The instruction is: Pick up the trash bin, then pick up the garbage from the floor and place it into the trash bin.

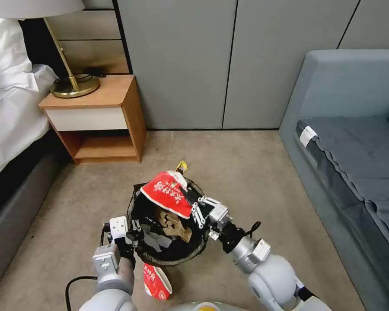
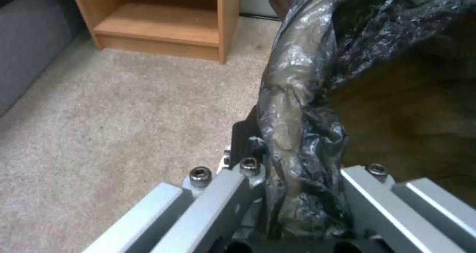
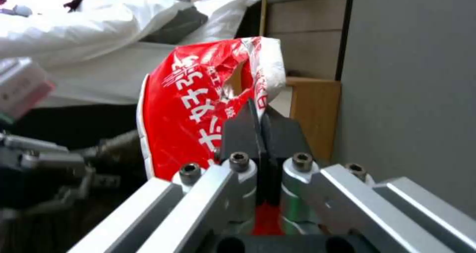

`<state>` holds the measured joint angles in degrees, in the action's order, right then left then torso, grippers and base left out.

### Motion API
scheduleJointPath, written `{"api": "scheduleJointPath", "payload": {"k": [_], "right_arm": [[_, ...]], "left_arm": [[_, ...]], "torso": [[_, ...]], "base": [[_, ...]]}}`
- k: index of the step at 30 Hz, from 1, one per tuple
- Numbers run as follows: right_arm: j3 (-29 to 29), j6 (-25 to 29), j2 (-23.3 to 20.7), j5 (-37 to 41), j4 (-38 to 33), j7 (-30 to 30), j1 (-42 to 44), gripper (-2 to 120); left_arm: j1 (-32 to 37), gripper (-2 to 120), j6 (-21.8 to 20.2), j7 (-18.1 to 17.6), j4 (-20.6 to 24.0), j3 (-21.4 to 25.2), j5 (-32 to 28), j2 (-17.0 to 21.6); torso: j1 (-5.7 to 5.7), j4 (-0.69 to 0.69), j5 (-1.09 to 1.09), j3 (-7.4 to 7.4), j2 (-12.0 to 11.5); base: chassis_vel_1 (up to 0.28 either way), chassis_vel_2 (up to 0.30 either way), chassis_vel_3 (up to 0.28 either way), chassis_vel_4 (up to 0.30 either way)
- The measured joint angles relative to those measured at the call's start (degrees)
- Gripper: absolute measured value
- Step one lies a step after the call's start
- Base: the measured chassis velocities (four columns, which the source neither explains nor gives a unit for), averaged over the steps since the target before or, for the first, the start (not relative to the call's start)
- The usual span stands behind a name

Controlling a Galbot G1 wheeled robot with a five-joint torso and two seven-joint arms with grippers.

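With the left hand (image 1: 136,231) clamped on the rim of the small round black-bagged trash bin (image 1: 168,252) held above the carpet, the right hand (image 1: 194,211), pinching the crumpled red-and-white snack wrapper (image 1: 166,192) over the bin's mouth, should let go only once it's centred.

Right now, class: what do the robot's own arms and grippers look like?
Both arms are rounded silver-grey shells with black cables. The left gripper and right gripper have white blocks and silver linkage bars with black bolts; the right's fingers are flat and black.
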<state>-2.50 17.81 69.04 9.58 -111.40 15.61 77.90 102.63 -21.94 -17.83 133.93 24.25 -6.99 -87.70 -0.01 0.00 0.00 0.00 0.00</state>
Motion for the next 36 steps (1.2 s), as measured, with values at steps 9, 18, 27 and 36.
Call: {"api": "scheduleJointPath", "payload": {"k": [9, 18, 27, 36], "right_arm": [[2.02, 0.39, 0.12, -2.60, 3.24, -0.43, 0.48, 5], [2.45, 0.60, 0.15, -3.56, 3.91, -1.12, 0.79, 35], [1.70, 0.60, 0.03, -3.67, 2.90, -2.69, 1.35, 72], [0.20, 0.76, 0.17, -4.03, -1.01, -4.06, 1.29, 98]], "left_arm": [[-0.78, 1, -0.34, 0.00, 0.00, 0.00, -0.22, 0.04], [-0.84, 1, -0.37, -0.01, -0.04, 0.04, -0.32, 0.06], [-0.81, 1, -0.37, -0.02, -0.08, -0.10, -0.24, -0.05], [-0.61, 1, -0.34, -0.04, -0.08, -0.14, -0.02, -0.06]], "torso": [[0.00, 0.00, 0.00, 0.00, -0.01], [0.01, 0.00, 0.00, 0.00, 0.00], [0.00, 0.00, 0.00, 0.00, 0.00], [0.00, 0.00, 0.00, 0.00, -0.01]], "base": [[0.000, 0.000, 0.000, 0.000], [0.000, 0.000, 0.000, 0.000], [0.000, 0.000, 0.000, 0.000], [0.000, 0.000, 0.000, 0.000]]}}
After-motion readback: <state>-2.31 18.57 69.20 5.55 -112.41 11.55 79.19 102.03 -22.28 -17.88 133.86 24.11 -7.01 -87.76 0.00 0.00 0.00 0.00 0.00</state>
